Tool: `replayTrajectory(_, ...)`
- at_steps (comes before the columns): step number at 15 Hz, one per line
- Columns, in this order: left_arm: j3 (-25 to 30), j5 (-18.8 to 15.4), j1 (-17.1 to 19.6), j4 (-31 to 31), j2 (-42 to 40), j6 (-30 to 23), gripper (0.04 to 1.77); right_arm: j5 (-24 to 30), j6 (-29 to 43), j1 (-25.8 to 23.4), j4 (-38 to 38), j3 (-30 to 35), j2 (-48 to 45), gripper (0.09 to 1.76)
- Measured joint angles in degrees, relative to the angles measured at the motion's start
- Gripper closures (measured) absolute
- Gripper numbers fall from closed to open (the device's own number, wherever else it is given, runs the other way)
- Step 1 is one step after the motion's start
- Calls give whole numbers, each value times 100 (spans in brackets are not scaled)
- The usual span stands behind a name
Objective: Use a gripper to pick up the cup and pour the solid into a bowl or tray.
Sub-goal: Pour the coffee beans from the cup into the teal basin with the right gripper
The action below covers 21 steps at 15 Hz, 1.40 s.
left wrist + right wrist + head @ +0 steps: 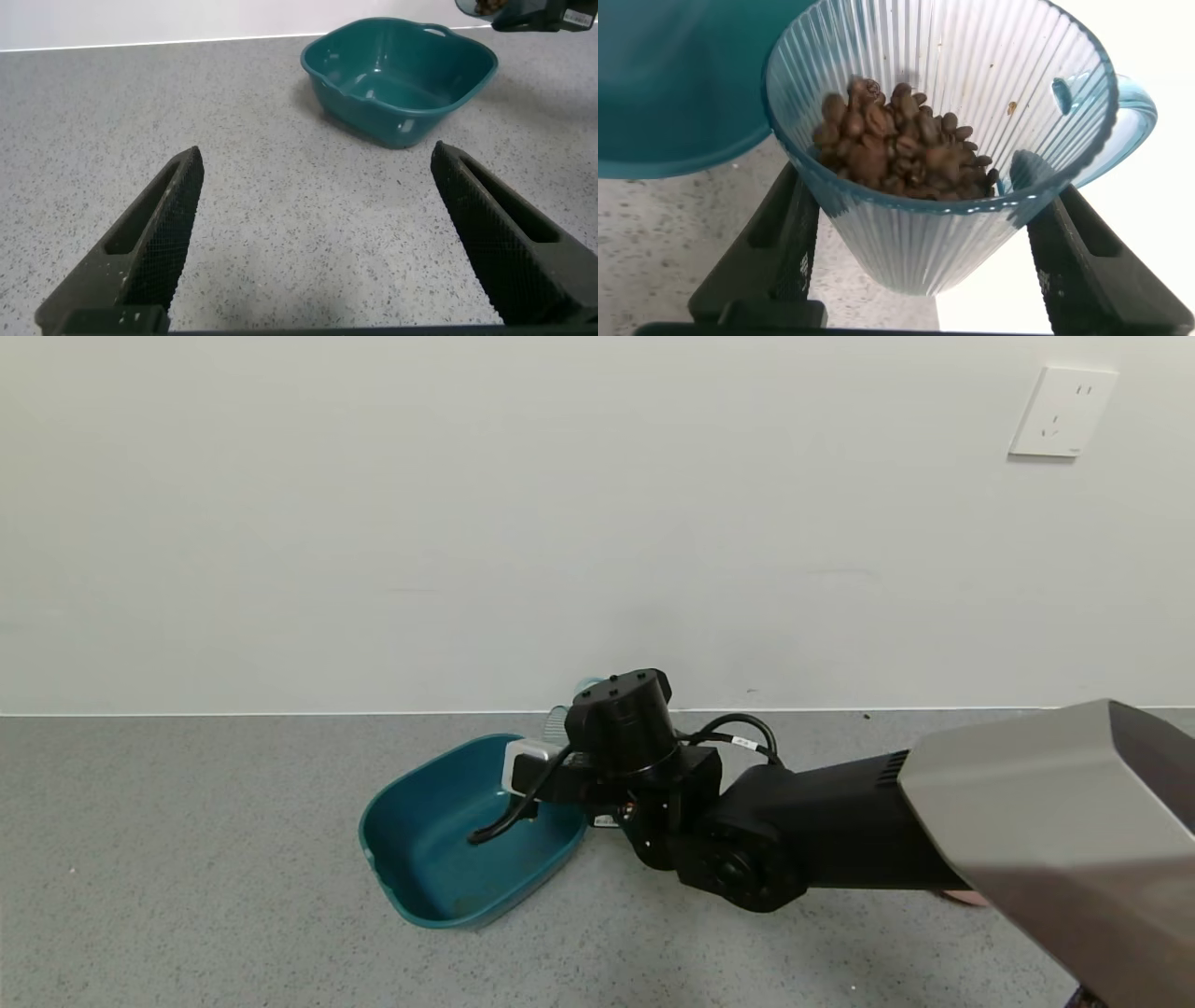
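Note:
My right gripper (924, 238) is shut on the ribbed translucent grey-teal cup (971, 215), one finger on each side, with its loop handle (1130, 112) off to one side. The cup is held off the table beside the rim of the dark teal tub (673, 84). Brown bean-like pieces (896, 145) lie heaped inside the cup. In the head view the right wrist (621, 719) hides most of the cup (558, 721) at the tub's (411, 859) far right corner. The tub looks empty. My left gripper (316, 159) is open and empty, well above bare table, facing the tub (402, 84).
The grey speckled table (187, 859) ends at a white wall behind the tub. A cable from the right wrist hangs over the tub (509, 821). A sliver of something pink (962, 898) shows under the right forearm. A wall socket (1064, 411) is at the upper right.

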Motion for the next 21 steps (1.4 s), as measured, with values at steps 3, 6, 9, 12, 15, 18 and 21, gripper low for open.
replayTrajectory(3, 0, 0, 0, -2, 0, -2, 6, -16, -347, 7, 0, -162, 122, 51)
replayTrajectory(6, 0, 0, 0, 0, 0, 0, 6, -49, -912, 7, -13, -282, 191, 51)
replayTrajectory(9, 0, 0, 0, -2, 0, -2, 6, -206, -1323, -2, -22, -304, 205, 51)
replayTrajectory(12, 0, 0, 0, -2, 0, -2, 6, -210, -1634, 11, -24, -319, 213, 51)
replayTrajectory(15, 0, 0, 0, -2, 0, -2, 6, -226, -1983, 55, -24, -322, 213, 51)
replayTrajectory(18, 0, 0, 0, -2, 0, 0, 6, -433, -2289, 179, -24, -322, 221, 51)
replayTrajectory(21, 0, 0, 0, -2, 0, 0, 6, -568, -2554, 284, -27, -322, 232, 51)
